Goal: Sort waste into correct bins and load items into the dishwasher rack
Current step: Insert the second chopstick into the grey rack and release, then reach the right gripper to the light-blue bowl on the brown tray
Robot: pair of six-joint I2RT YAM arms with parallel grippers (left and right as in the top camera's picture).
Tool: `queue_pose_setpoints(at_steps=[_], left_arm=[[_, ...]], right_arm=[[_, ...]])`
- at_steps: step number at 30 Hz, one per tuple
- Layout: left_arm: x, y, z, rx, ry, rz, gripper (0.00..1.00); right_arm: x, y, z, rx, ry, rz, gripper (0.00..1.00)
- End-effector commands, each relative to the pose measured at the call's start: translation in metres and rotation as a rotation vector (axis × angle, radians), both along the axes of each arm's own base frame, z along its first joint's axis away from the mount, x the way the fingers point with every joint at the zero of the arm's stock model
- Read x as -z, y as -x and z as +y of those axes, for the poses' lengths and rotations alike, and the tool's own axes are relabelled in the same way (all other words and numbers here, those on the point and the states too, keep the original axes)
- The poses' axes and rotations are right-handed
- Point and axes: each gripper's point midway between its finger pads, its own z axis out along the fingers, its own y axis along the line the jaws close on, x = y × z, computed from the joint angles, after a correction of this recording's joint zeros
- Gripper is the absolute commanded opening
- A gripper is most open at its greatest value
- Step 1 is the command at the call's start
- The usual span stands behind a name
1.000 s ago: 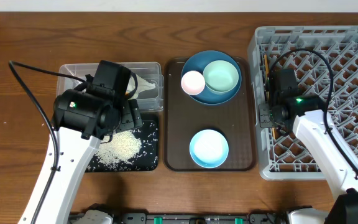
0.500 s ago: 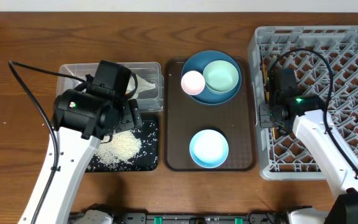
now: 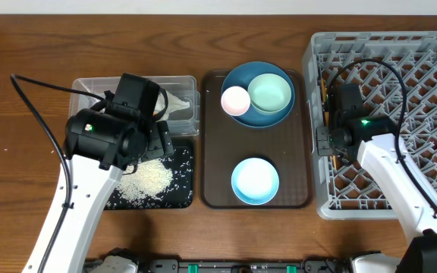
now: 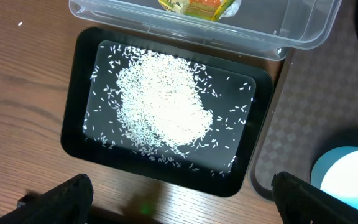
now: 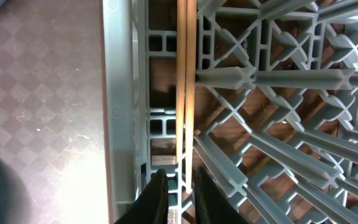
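Observation:
Two wooden chopsticks [image 5: 185,93] lie side by side in the left channel of the grey dishwasher rack [image 5: 120,93]. Their near ends sit between the fingers of my right gripper [image 5: 182,193], which is open only a crack, with a sliver of gap on each side. My left gripper [image 4: 182,208] is wide open over bare wood just in front of the black tray [image 4: 73,124], which holds rice [image 4: 163,106]. Behind it, the clear tub [image 4: 278,31] holds the wrapper [image 4: 197,6] and the tissue [image 3: 174,102].
The brown serving tray [image 3: 215,167] carries the dark blue bowl [image 3: 258,120] with the mint bowl [image 3: 269,92] and the pink cup [image 3: 235,100] inside it. The light blue bowl [image 3: 255,181] stands nearer the front. The rack [image 3: 431,61] fills the right side.

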Motion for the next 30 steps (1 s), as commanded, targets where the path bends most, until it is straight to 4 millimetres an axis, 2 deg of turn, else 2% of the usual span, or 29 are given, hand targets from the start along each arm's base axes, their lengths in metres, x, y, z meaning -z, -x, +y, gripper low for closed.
queue_pose_setpoints(at_steps=[1, 6, 10, 16, 22, 26, 30], left_arm=[[0.001, 0.0, 0.004, -0.004, -0.019, 0.004, 0.95], [0.001, 0.0, 0.004, -0.004, -0.019, 0.004, 0.95], [0.001, 0.0, 0.004, -0.004, -0.019, 0.004, 0.95], [0.001, 0.0, 0.004, -0.004, -0.019, 0.004, 0.95], [0.001, 0.0, 0.004, -0.004, -0.019, 0.004, 0.95], [0.001, 0.0, 0.004, -0.004, -0.019, 0.004, 0.95], [0.001, 0.0, 0.004, -0.004, -0.019, 0.004, 0.95]], right_arm=[[0.004, 0.003, -0.004, 0.002, 0.017, 0.021, 0.14], [0.006, 0.008, 0.009, -0.02, -0.057, 0.043, 0.13], [-0.002, 0.008, 0.02, -0.039, -0.117, 0.026, 0.15], [-0.024, 0.004, 0.02, -0.043, -0.129, -0.048, 0.15], [-0.056, 0.004, 0.025, -0.06, -0.175, -0.152, 0.16], [-0.072, 0.009, 0.051, -0.106, -0.327, -0.186, 0.17], [-0.081, 0.018, 0.086, -0.195, -0.524, -0.154, 0.19]])
